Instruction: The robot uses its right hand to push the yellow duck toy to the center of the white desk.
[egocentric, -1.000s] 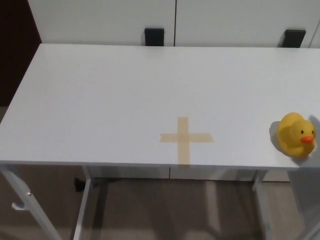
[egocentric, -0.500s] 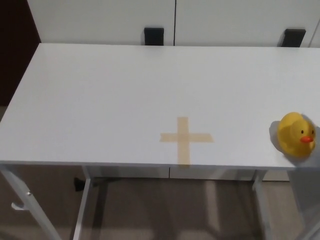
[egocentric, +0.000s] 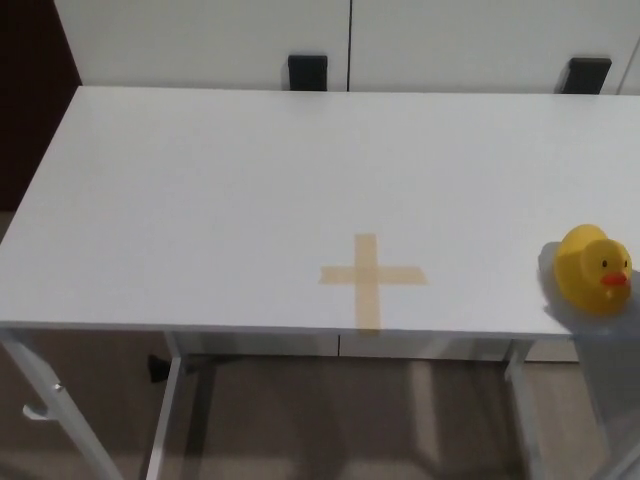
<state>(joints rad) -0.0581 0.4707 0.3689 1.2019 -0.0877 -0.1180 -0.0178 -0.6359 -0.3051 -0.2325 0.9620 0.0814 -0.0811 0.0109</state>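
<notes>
A white desk (egocentric: 200, 200) fills the view, with white cabinet fronts behind it and a wood-toned floor below. The duck (egocentric: 594, 268) sits upright near the desk's front right corner, its orange beak facing the camera — well apart from the tape cross (egocentric: 370, 277) that lies close to the front edge, toward the middle. Two black brackets (egocentric: 308, 72) show at the desk's far edge. Neither hand is in view — nothing can be said of their fingers.
</notes>
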